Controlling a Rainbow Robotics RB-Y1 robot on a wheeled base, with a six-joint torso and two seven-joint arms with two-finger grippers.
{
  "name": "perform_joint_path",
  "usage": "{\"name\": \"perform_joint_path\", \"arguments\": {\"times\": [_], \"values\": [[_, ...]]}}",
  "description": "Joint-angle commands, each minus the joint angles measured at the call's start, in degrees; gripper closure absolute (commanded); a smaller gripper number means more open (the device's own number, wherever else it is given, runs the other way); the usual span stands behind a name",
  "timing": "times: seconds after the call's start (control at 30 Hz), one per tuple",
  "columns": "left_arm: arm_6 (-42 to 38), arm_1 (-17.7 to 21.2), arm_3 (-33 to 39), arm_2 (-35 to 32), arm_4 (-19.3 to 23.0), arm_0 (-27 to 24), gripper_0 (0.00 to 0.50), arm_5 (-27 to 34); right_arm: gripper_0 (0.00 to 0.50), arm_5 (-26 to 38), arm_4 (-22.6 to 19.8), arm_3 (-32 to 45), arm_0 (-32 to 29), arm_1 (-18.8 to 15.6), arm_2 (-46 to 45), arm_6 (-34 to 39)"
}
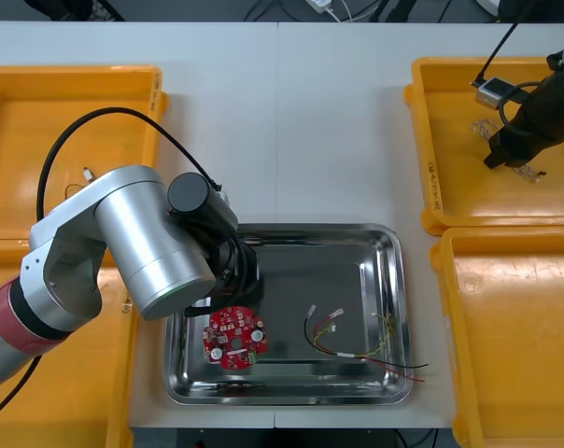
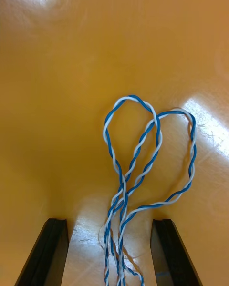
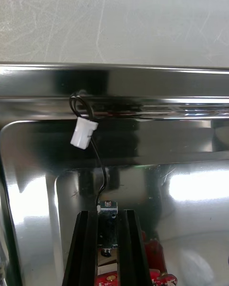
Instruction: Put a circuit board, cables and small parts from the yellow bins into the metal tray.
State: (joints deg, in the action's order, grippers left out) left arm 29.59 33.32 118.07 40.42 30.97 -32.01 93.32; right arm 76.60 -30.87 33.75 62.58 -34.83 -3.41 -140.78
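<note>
Blue-and-white twisted cable (image 2: 125, 177) loops between right gripper's (image 2: 109, 225) spread jaws.

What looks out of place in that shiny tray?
The ends of the red and yellow cable poke over the near right rim of the metal tray onto the table. Otherwise nothing: left gripper over the tray, right gripper in a far yellow bin.

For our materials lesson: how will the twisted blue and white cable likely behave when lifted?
Probably floppy: the twisted blue and white cable lies in loose loops, passing through the open right gripper, so they would dangle. Likely light, being thin. It might slide on the glossy yellow bin. The left gripper holds a small metal part with a black cable over the metal tray.
</note>
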Motion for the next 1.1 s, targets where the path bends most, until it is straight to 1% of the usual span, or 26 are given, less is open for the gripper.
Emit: {"name": "perform_joint_path", "arguments": {"times": [0.03,0.43,0.47,0.5,0.53,0.57,0.6,0.63,0.67,0.7,0.73,0.77,0.83,0.9,0.93,0.97,1.0,1.03,1.1], "values": [[-2.43,0.43,0.5,0.89,-0.91,0.72,0.5,-0.77,0.0,-0.66,-0.24,0.44,-0.7,-0.15,-1.51,-2.13],[-2.69,0.87,0.41,0.89,-0.82,0.81,0.495,-1.13,0.0,-1.89,-1.3,0.44,-2.02,-0.06,-1.42,-2.57],[-2.69,0.87,0.5,0.89,-0.91,0.89,0.49,-1.3,0.056,-1.89,-1.3,0.44,-2.02,-0.06,-1.42,-2.65],[-2.69,0.87,0.5,0.89,-0.82,0.89,0.48,-1.3,0.08,-1.89,-1.39,0.44,-1.93,0.03,-1.42,-2.74],[-2.69,0.87,0.41,0.98,-0.82,0.89,0.445,-1.39,0.143,-1.89,-1.39,0.44,-2.02,0.03,-1.42,-2.74],[-2.61,0.95,0.5,0.89,-0.82,0.89,0.421,-1.39,0.225,-1.89,-1.47,0.44,-1.93,0.03,-1.42,-2.83],[-2.61,0.95,0.5,0.98,-0.82,0.89,0.4,-1.39,0.272,-1.98,-1.56,0.44,-2.02,0.03,-1.42,-2.83],[-2.61,0.95,0.41,0.89,-0.74,0.89,0.346,-1.39,0.367,-1.98,-1.56,0.44,-2.02,0.03,-1.42,-2.83],[-2.69,1.13,0.41,0.89,-0.65,0.89,0.307,-1.39,0.459,-1.98,-1.56,0.44,-2.02,0.03,-1.42,-2.83],[-2.69,1.13,0.5,0.98,-0.65,0.89,0.285,-1.39,0.487,-2.07,-1.56,0.44,-2.02,0.03,-1.51,-2.83],[-2.69,1.13,0.41,0.89,-0.74,0.98,0.246,-1.39,0.5,-2.07,-1.56,0.44,-2.02,0.03,-1.51,-2.83],[-2.69,1.22,0.41,0.89,-0.74,0.98,0.195,-1.39,0.5,-2.07,-1.65,0.44,-1.93,0.03,-1.42,-2.83],[-2.78,1.3,0.41,0.98,-0.65,1.07,0.153,-1.48,0.5,-2.07,-1.91,0.44,-1.93,0.03,-1.51,-2.83],[-2.78,1.39,0.41,0.89,-0.47,1.07,0.126,-1.48,0.5,-2.15,-2.18,0.44,-1.93,0.03,-1.51,-2.83],[-2.78,1.48,0.5,0.89,-0.56,1.07,0.081,-1.48,0.5,-2.33,-2.27,0.44,-1.93,-0.06,-1.51,-2.83],[-2.78,1.48,0.41,0.89,-0.47,1.07,0.063,-1.48,0.5,-2.42,-2.35,0.44,-1.93,0.03,-1.51,-2.83],[-2.87,1.48,0.41,0.89,-0.47,1.07,0.012,-1.48,0.5,-2.51,-2.44,0.79,-1.93,-0.06,-1.51,-2.83],[-2.96,1.57,0.41,0.98,-0.47,1.07,0.0,-1.39,0.5,-2.42,-2.44,1.32,-1.93,-0.15,-1.51,-2.83],[-3.05,1.66,0.41,0.89,-0.3,1.07,0.0,-1.48,0.5,-2.24,-2.27,2.46,-1.93,-0.32,-1.42,-2.83]]}}
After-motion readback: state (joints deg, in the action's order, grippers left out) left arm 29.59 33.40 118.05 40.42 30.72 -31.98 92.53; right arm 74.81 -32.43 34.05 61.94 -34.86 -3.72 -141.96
